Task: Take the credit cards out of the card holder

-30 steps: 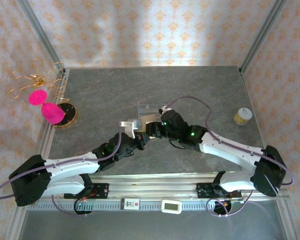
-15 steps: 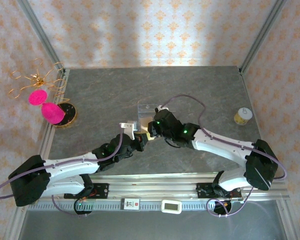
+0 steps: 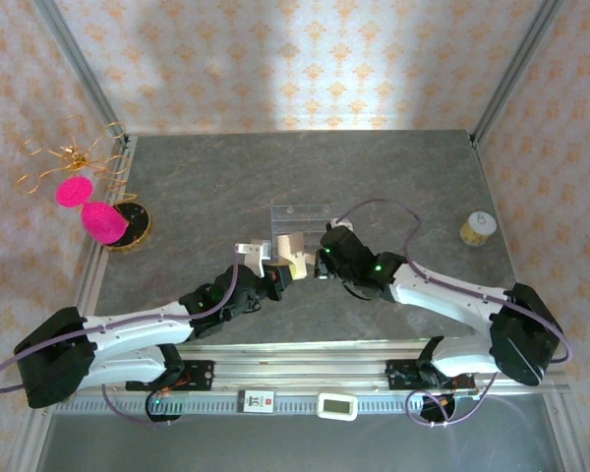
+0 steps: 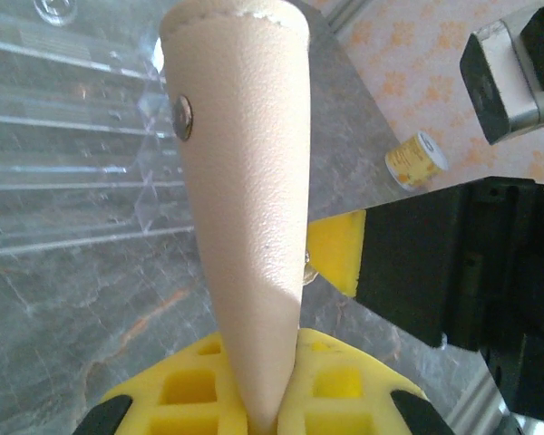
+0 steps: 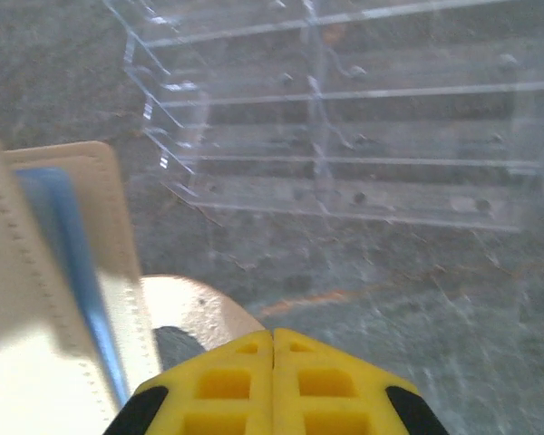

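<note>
Left tool (image 4: pixel 263 412) is clenched on one end of the card holder (image 4: pixel 245 227), holding it upright over the middle of the desk (image 3: pixel 197 177) just in front of the clear slotted tray (image 4: pixel 63 136), presumably so the pale inside with its blue panel (image 5: pixel 68 263) faces the right tool (image 5: pixel 272 381). Right tool is clenched pad to pad just beside the snap tab (image 5: pixel 195 308); no card shows between the pads, so the credit cards are probably inside the holder, can't confirm. Pink ornaments (image 3: pixel 101 221) far left and yellow spool (image 3: pixel 477 228) far right sit well apart; only the tray close behind crowds a pull.
</note>
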